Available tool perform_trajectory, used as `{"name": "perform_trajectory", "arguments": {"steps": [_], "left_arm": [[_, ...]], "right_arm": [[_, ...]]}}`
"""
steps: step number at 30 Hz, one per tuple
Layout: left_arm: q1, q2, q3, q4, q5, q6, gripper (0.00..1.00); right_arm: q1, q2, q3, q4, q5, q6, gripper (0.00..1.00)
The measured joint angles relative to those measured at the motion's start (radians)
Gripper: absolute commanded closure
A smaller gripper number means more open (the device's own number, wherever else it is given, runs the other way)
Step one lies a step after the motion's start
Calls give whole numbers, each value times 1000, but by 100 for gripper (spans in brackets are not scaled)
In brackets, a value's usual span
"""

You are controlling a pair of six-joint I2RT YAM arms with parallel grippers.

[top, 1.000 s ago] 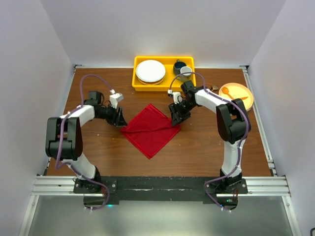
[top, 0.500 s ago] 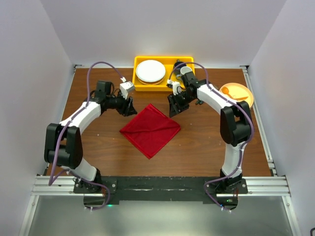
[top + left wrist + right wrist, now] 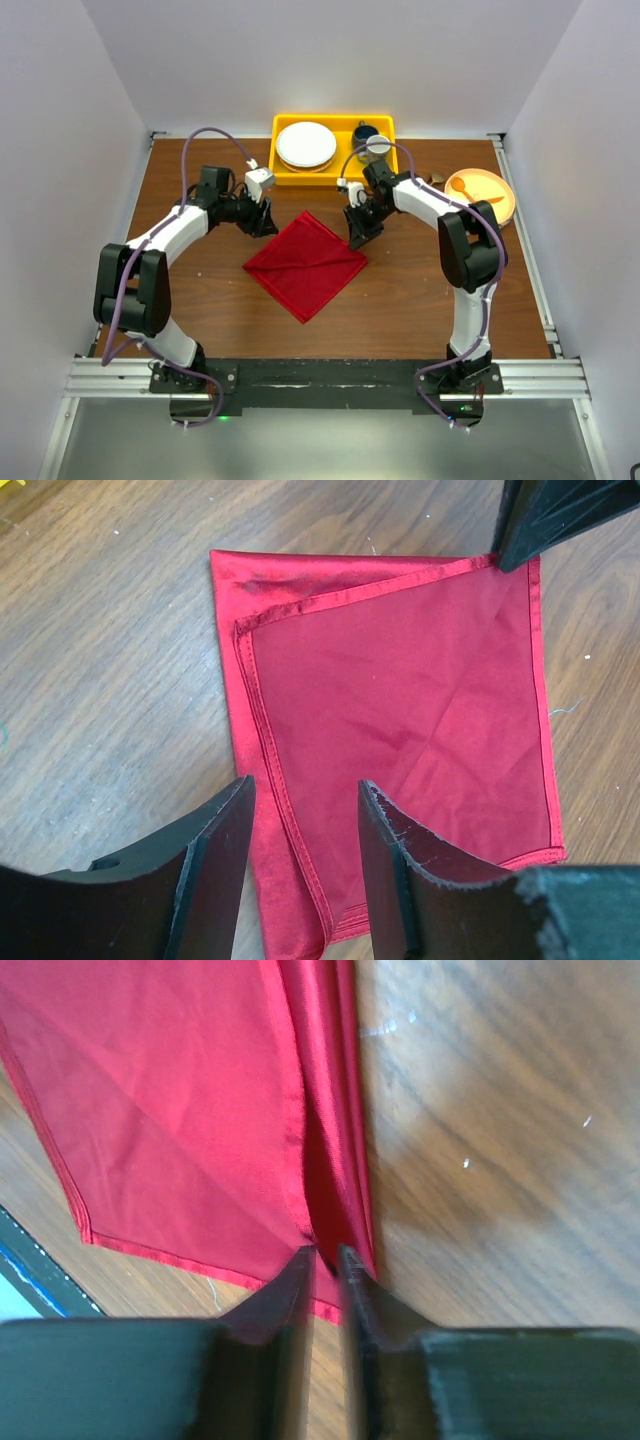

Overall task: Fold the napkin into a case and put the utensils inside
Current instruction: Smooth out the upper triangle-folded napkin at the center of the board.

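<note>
Looking overhead hides it: right tool (image 3: pixel 327 1253) pinches the napkin (image 3: pixel 170 1100); left tool (image 3: pixel 303 792) gapes.

Right wrist view: the napkin (image 3: pixel 180 1090) runs off the top and left edges, and its pinched fold vanishes inside the right gripper (image 3: pixel 326 1265). Left wrist view: the left gripper (image 3: pixel 305 800) covers the napkin's near hem, and the bottom edge cuts off the gripper's body. Top view: items on the orange plate (image 3: pixel 497 207) are too small to identify.

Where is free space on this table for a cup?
Free: the wood between napkin and arm bases, and the corner in front of the orange plate. Crowded: between yellow tray and napkin, around left gripper and right gripper.
</note>
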State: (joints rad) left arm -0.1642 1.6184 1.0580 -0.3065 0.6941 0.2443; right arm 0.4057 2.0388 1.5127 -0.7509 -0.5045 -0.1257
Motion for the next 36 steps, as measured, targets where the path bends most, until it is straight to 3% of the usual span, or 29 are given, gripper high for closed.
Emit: {"name": "perform_trajectory", "arguments": {"steps": [2, 13, 22, 36], "left_arm": [[0, 0, 0, -2, -3, 1, 50], [-31, 13, 0, -2, -19, 9, 56], [-119, 134, 21, -3, -81, 10, 54], [-138, 301, 202, 21, -124, 3, 55]], "right_arm": [[0, -4, -30, 3, 8, 2, 100], [0, -13, -117, 22, 25, 34, 100], [0, -17, -129, 45, 25, 71, 100], [0, -17, -130, 50, 24, 75, 100]]}}
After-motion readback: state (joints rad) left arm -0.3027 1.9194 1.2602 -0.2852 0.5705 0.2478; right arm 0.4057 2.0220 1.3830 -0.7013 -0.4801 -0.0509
